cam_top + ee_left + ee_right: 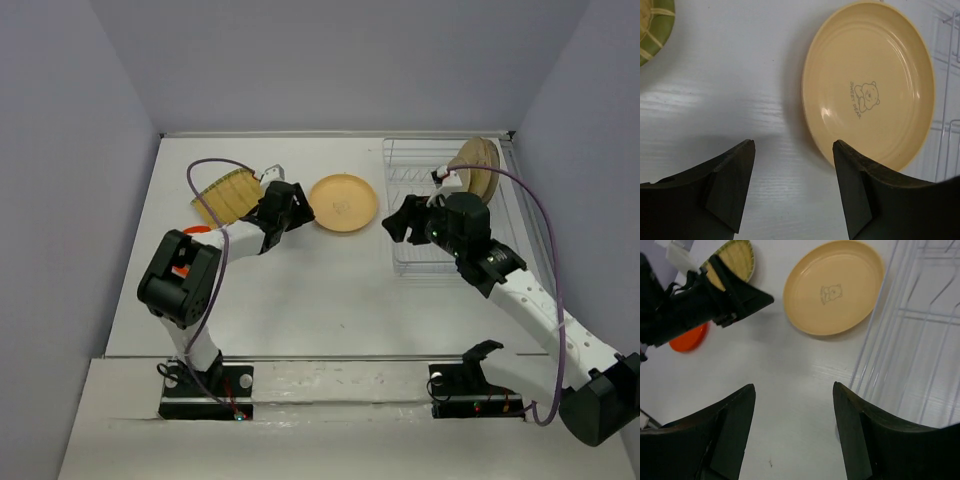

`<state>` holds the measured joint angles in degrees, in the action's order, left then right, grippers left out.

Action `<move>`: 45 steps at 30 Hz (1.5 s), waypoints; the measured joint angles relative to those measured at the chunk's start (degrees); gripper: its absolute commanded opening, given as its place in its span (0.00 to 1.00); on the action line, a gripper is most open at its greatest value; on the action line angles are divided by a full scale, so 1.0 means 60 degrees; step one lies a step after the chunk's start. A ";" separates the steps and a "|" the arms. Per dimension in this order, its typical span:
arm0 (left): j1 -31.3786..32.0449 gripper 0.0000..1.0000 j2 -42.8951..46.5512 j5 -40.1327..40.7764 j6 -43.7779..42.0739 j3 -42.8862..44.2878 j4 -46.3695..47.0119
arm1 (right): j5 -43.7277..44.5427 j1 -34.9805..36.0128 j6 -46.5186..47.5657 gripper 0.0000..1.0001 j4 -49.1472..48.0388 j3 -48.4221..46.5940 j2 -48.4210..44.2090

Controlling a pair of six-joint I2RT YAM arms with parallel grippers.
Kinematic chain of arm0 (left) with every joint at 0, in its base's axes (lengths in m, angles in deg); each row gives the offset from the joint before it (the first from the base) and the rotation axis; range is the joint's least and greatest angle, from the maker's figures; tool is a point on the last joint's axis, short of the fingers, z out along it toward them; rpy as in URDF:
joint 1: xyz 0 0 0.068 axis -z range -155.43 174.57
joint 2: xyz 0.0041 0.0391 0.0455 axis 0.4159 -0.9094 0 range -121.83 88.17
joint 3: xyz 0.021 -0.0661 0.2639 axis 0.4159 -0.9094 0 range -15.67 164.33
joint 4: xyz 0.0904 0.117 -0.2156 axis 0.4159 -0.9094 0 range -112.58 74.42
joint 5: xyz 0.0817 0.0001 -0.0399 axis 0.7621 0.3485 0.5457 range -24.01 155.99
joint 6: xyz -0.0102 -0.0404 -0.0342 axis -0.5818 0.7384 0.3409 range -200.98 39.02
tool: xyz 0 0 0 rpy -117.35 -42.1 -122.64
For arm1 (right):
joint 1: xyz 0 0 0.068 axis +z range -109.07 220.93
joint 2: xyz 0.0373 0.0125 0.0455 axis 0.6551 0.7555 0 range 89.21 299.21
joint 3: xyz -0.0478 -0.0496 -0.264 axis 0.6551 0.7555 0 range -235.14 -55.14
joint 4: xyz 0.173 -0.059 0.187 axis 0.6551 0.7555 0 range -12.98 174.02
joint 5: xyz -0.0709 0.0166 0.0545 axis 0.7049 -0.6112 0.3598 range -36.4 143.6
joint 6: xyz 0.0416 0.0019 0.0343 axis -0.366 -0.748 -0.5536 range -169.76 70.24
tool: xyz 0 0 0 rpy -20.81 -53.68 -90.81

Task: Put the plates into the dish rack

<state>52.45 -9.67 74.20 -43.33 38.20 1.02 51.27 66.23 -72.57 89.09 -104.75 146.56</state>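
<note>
Left wrist: orange-tan plate (867, 90) beyond pincer (794, 145) (jaws spread).

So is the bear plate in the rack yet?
No, out: the bear plate lies flat on the table, beside the dish rack.

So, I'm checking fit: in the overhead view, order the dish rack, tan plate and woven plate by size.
1. The dish rack, clearly largest.
2. The tan plate and woven plate look alike; the woven one is partly hidden, so no ranking.
</note>
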 measured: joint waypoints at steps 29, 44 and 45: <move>0.0022 0.06 0.1242 0.0929 -0.0820 -0.0900 -0.0248 | -0.0466 0.0550 -0.0419 0.93 -0.0506 0.0299 0.0933; 0.2146 0.06 0.6546 0.0718 -0.1253 -0.2426 -0.0696 | -0.1257 0.0550 -0.0087 0.17 -0.0525 -0.0546 0.1902; 0.2149 0.10 0.6612 0.0670 -0.1260 -0.2444 -0.0747 | -0.1410 0.0550 -0.0113 0.07 -0.0576 -0.0546 0.1898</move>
<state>65.35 30.00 78.22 -50.89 23.53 -3.46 42.82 69.53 -73.24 85.64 -108.03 157.94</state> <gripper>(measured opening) 0.095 0.524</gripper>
